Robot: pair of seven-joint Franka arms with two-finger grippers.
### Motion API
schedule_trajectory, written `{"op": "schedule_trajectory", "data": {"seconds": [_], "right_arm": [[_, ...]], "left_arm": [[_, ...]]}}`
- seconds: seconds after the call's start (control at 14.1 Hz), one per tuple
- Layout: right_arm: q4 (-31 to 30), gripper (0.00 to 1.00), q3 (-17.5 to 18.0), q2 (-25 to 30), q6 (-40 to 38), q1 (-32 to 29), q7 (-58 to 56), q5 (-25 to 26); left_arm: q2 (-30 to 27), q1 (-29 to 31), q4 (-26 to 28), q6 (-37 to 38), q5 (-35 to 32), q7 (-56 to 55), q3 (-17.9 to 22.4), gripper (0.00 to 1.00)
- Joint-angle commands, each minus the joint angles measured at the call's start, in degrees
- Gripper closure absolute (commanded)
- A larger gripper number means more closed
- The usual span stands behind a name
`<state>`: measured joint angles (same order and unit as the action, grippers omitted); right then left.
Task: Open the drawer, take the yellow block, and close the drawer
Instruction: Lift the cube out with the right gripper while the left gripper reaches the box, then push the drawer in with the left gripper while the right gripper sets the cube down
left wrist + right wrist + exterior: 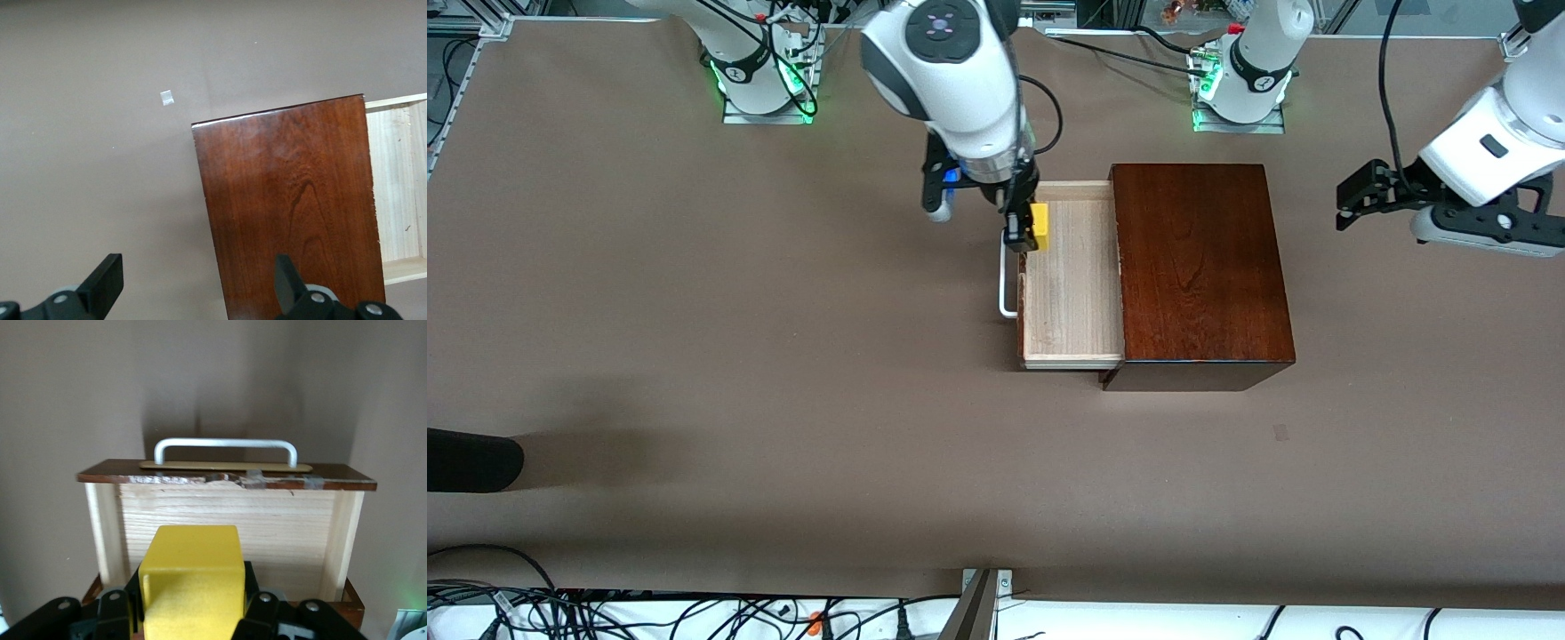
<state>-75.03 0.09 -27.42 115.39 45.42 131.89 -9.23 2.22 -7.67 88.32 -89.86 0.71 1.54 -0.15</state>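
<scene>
The drawer [1072, 284] is pulled out of the dark mahogany box [1199, 267] toward the right arm's end; its pale wooden tray is bare and its white handle [1007, 289] shows. My right gripper [1032, 227] is shut on the yellow block [1040, 226] and holds it in the air over the drawer's corner near the handle. In the right wrist view the block [192, 583] sits between the fingers, with the drawer [227, 520] and its handle [225, 447] below. My left gripper [1352, 197] is open and moves in the air past the box at the left arm's end.
The left wrist view shows the box top [293, 207], part of the open drawer [400, 180] and a small pale scrap [167, 97] on the brown table. A dark object [471, 460] lies at the table's edge at the right arm's end.
</scene>
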Motion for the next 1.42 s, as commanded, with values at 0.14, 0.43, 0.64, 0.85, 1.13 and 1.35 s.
{"op": "schedule_trajectory", "data": {"seconds": [0.14, 0.43, 0.64, 0.85, 1.13, 1.35], "right_arm": [[-0.6, 0.79, 0.4, 1.8, -5.4, -5.9, -13.3, -1.9], [-0.9, 0.79, 0.5, 1.8, -6.6, -11.1, -25.9, -2.5], [-1.3, 0.79, 0.4, 1.4, -10.0, -15.8, -37.3, -2.5], [-2.5, 0.79, 0.2, 1.1, -15.3, -21.3, -52.1, -2.5], [-7.0, 0.79, 0.0, 1.1, -15.9, -25.6, -72.5, -2.3], [-10.6, 0.78, -2.1, 1.1, -14.5, -25.6, -86.7, -1.8]], "left_arm": [[1.2, -0.2, -2.1, 0.4, -0.4, 0.6, -1.4, 0.00], [1.2, -0.2, -2.1, 0.4, -0.4, 0.4, -2.0, 0.00], [1.2, -0.2, -2.1, 0.2, -0.4, 0.2, -3.6, 0.00], [1.3, -0.3, -2.7, 0.2, -0.4, 0.1, -6.2, 0.00], [1.9, -0.3, -3.9, 0.4, -0.4, 0.6, -9.2, 0.00], [1.8, -0.4, -4.0, 0.4, -0.3, 0.3, -12.2, 0.00]]}}
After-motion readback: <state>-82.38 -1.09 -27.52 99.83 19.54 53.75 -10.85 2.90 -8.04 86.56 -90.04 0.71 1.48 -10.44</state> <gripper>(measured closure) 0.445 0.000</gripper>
